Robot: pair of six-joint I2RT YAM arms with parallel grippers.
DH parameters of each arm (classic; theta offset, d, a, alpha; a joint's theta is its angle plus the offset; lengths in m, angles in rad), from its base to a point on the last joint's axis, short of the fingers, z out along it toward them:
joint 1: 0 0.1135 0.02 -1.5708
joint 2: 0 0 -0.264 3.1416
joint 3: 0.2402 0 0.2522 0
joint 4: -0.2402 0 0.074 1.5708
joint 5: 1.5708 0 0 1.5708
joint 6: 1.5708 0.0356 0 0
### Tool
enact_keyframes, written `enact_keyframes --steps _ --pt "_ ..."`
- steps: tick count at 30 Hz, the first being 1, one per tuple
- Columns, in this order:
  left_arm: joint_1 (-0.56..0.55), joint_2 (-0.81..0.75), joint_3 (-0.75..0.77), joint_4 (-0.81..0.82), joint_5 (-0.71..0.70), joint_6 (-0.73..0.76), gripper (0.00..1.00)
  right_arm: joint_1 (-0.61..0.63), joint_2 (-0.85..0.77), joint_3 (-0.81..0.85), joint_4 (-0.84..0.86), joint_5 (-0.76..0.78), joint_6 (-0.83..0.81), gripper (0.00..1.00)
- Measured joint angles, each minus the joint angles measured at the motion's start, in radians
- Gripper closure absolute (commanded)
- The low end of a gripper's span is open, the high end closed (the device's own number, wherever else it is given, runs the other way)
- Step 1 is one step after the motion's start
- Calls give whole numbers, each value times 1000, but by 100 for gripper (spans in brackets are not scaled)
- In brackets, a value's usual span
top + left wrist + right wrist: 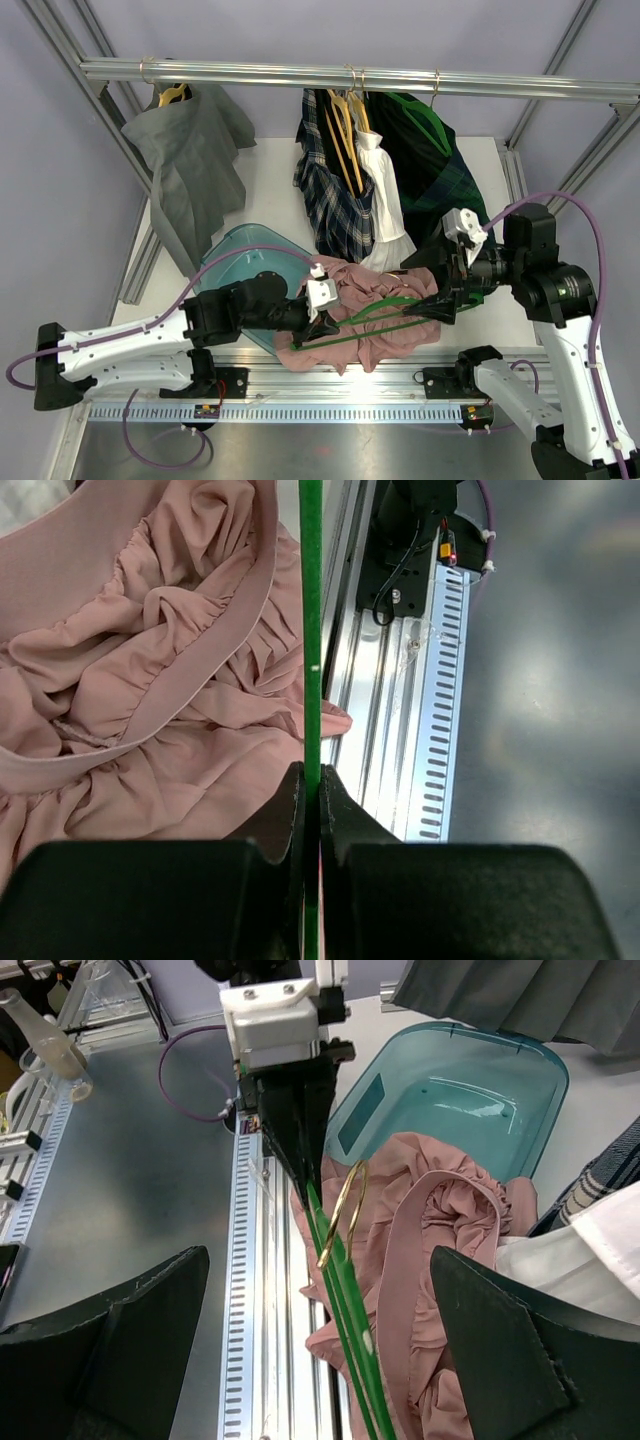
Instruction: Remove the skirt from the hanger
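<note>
Skirt [385,335] lies bunched at the table's [270,180] front edge, the green hanger [311,630] across it. Left gripper [311,780] pinches the hanger bar tight, probably to anchor it. Right gripper [440,305] gapes wide beside the other end, holding nothing.

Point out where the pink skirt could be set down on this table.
Bare table between the hanging grey garment and the plaid clothes; the teal bin is empty too. Crowded at the front: pink skirt, green hanger, left pincer, right pincer.
</note>
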Motion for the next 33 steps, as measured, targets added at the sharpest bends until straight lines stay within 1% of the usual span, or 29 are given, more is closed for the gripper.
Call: enact_keyframes --steps 5,8,12,13,16,17,19,20,21,22,23,25,26,31,33 --pt "-6 58 31 16 10 -10 100 0 18 0 56 -2 57 5" --pt "-9 84 50 20 11 -11 100 0 22 0 60 -5 63 10" --pt "-12 111 75 20 16 -11 100 0 25 -1 55 -19 53 20" --pt "-14 117 82 20 18 -11 100 0 28 -1 53 -22 47 25" --pt "-21 134 100 25 21 -11 100 1 40 -6 40 -32 28 31" --pt "-24 138 104 29 23 -10 100 2 45 -9 36 -35 21 35" --pt "-28 147 111 34 27 -10 100 5 54 -16 26 -39 11 39" --pt "-30 151 113 35 28 -10 100 6 59 -19 21 -39 6 44" --pt "-32 156 115 37 29 -10 100 7 62 -23 19 -41 -2 48" --pt "-34 159 115 40 30 -10 100 7 67 -24 15 -44 -9 55" --pt "-36 163 115 42 30 -10 100 7 70 -25 12 -45 -16 64" --pt "-37 169 115 42 30 -11 100 8 74 -25 3 -47 -29 76" --pt "-37 171 115 42 30 -11 100 8 74 -25 -3 -48 -35 86" --pt "-38 173 115 42 33 -10 100 11 68 -25 -32 -63 -91 97" --pt "-39 172 115 39 35 -10 100 11 68 -23 -64 -75 -138 96"
